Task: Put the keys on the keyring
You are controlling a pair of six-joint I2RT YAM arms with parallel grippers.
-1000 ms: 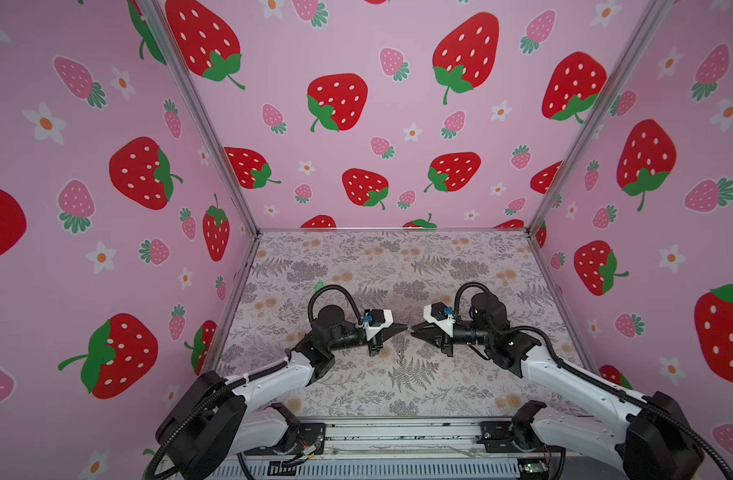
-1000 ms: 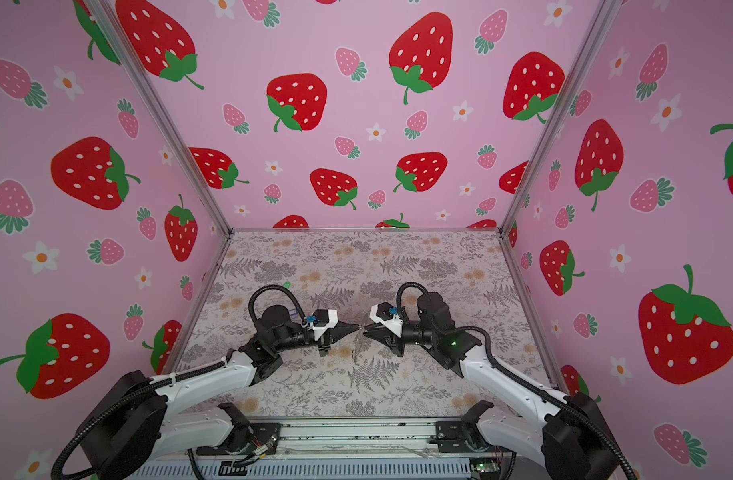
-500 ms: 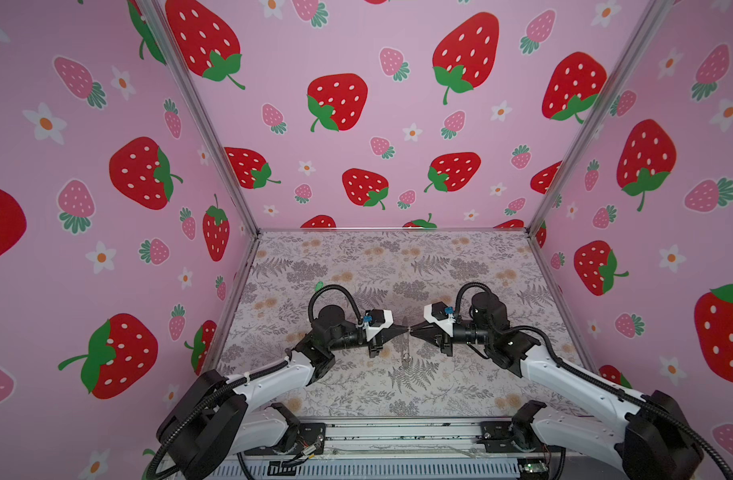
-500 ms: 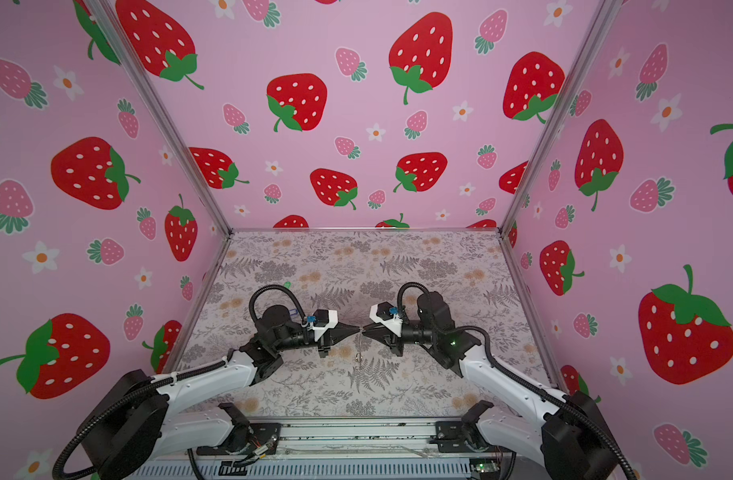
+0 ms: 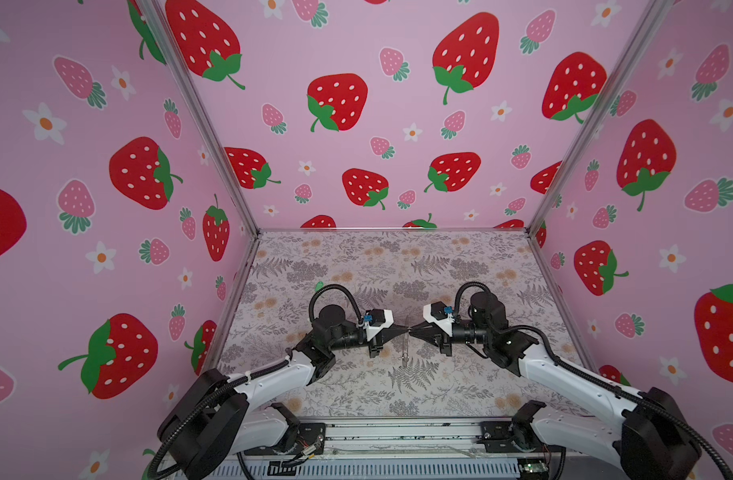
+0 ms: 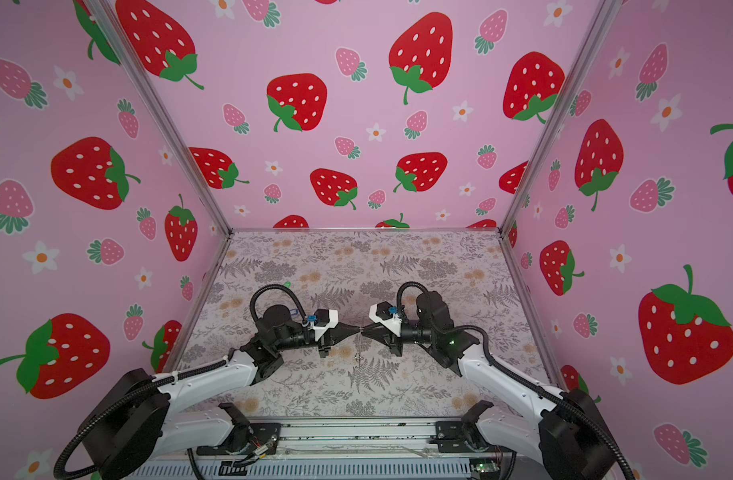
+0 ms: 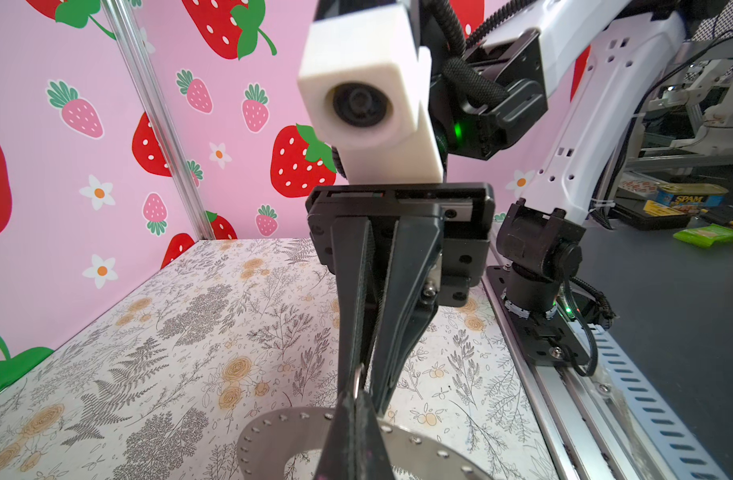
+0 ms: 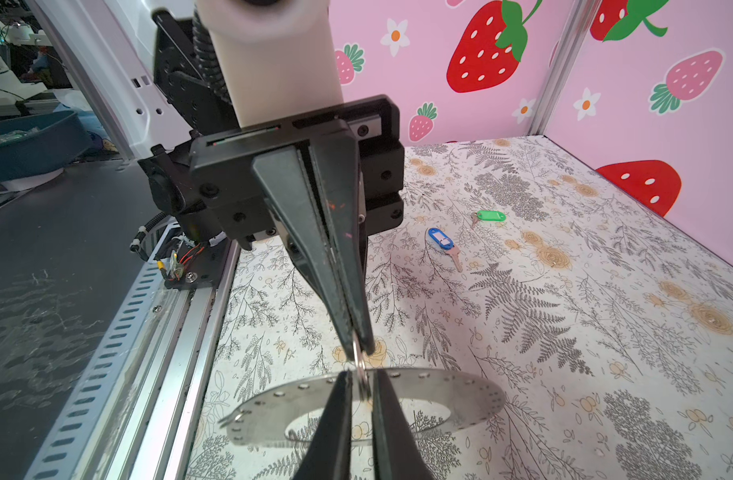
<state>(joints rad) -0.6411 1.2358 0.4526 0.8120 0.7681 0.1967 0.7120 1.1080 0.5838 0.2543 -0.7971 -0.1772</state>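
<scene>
I'm watching 1 keyring hanging, left end effector pinching its loop, right end effector narrow around it, grip unclear | 2 keys: blue key, green key, lying well apart from keyring | floral desk, strawberry walls

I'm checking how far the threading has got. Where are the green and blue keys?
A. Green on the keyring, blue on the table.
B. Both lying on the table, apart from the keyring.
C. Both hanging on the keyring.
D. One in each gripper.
B: in the right wrist view the green key and the blue key both lie on the table, well away from the keyring.
</scene>
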